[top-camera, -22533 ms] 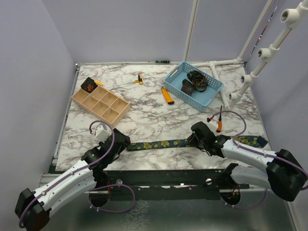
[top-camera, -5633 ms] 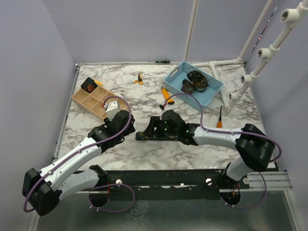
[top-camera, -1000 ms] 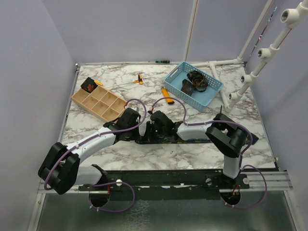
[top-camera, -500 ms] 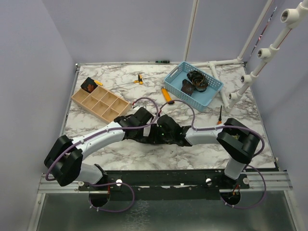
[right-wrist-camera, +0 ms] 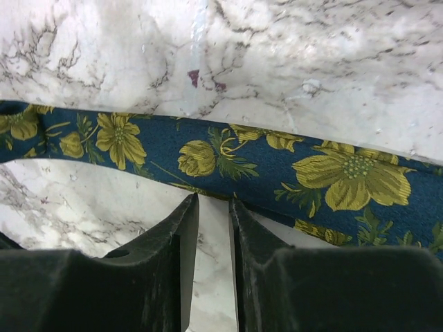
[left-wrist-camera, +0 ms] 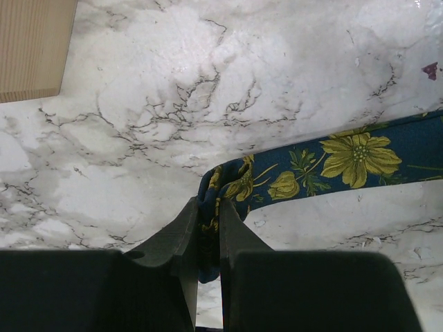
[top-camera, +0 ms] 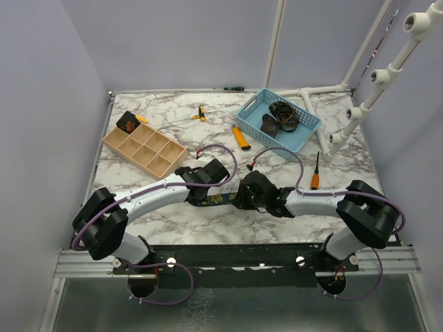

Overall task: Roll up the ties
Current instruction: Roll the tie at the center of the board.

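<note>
The navy tie [left-wrist-camera: 353, 155] with yellow flowers lies across the marble. In the left wrist view my left gripper [left-wrist-camera: 210, 207] is shut on its folded end, with the cloth bunched between the fingers. In the right wrist view my right gripper [right-wrist-camera: 213, 200] stands slightly open at the near edge of the same tie [right-wrist-camera: 277, 162], with bare marble in the gap. From above, the left gripper [top-camera: 210, 192] and right gripper [top-camera: 242, 197] sit close together at mid-table, with a short stretch of tie [top-camera: 220, 200] showing between them. The arms hide the rest of it.
A blue basket [top-camera: 306, 140] at the back right holds dark rolled ties [top-camera: 284, 114]. A wooden compartment box [top-camera: 133, 160] at the back left holds a dark coil [top-camera: 127, 124]. Orange-handled tools [top-camera: 241, 137] [top-camera: 315, 178] lie near the basket. White pipes [top-camera: 360, 111] stand at the right.
Since the earliest picture the left gripper has shifted slightly to the right along the table and the right gripper to the left, the left one carrying the tie's end. The right gripper was shut a second ago and its jaws now stand apart.
</note>
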`<state>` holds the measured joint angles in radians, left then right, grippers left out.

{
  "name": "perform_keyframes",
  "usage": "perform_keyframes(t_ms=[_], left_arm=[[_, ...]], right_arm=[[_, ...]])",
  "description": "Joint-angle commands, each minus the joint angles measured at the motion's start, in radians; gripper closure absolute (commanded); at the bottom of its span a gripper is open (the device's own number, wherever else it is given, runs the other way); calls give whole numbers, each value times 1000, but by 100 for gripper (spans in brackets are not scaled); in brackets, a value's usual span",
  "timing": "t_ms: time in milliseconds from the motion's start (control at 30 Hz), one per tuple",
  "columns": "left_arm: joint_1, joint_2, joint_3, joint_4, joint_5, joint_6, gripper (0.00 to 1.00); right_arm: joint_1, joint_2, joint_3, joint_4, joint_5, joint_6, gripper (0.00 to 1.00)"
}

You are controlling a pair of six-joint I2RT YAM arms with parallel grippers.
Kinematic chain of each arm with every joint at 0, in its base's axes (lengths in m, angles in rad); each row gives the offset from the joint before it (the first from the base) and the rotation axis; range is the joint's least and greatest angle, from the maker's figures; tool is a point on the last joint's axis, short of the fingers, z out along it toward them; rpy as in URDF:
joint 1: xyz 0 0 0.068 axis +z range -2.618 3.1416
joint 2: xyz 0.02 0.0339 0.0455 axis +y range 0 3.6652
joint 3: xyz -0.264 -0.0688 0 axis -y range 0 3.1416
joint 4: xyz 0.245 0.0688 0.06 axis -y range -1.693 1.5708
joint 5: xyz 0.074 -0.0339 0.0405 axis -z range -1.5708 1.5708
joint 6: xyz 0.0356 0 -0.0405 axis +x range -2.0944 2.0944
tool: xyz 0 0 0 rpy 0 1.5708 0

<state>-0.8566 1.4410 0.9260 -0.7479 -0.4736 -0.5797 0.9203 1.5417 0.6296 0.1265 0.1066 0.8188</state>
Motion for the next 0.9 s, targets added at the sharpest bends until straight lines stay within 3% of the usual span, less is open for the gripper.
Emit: perform_keyframes(t_ms=[0, 600, 867], left_arm=[[-15, 3, 25, -9, 13, 34, 100], [-12, -49, -52, 108, 171, 141, 100], [-12, -8, -37, 68, 62, 107, 100]], right_arm=[[-22, -1, -23, -14, 71, -13, 72], [-39, 61, -58, 31, 43, -38, 77], [-38, -109, -76, 32, -62, -102, 66]])
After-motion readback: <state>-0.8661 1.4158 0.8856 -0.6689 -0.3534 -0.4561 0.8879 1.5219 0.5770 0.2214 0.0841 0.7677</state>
